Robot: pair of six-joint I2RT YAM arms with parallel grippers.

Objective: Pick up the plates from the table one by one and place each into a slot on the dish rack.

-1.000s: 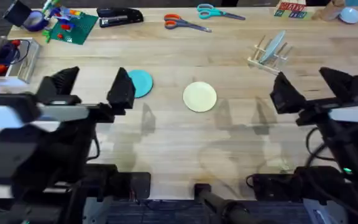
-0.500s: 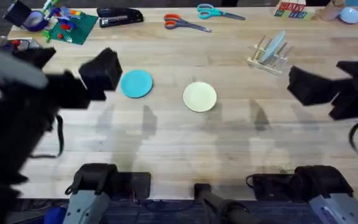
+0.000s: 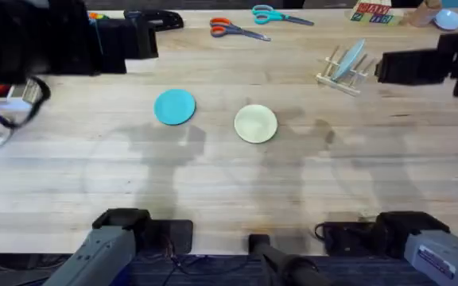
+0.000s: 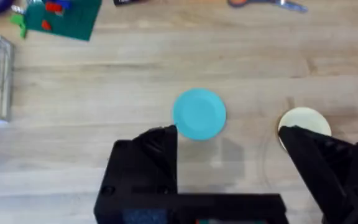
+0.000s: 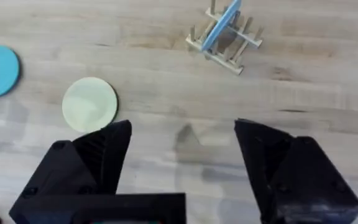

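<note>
The plates lie flat on the table, the teal-blue plate just beside the pale cream-yellow plate near the middle, both well apart from the dish rack toward the far right. That rack already holds one pale blue-grey plate leaning between its dowels, with free slots beside it. The left gripper hangs high to the left of the teal-blue plate with its fingers spread and empty; the right gripper is likewise wide open, holding nothing, above the bare wood between the cream-yellow plate and the rack. The likely trouble is the pick itself: a thin flat plate gives the fingers little edge to catch (it may skate across the smooth planks). Later, a tilted insertion could knock the light rack or the plate already in it.
</note>
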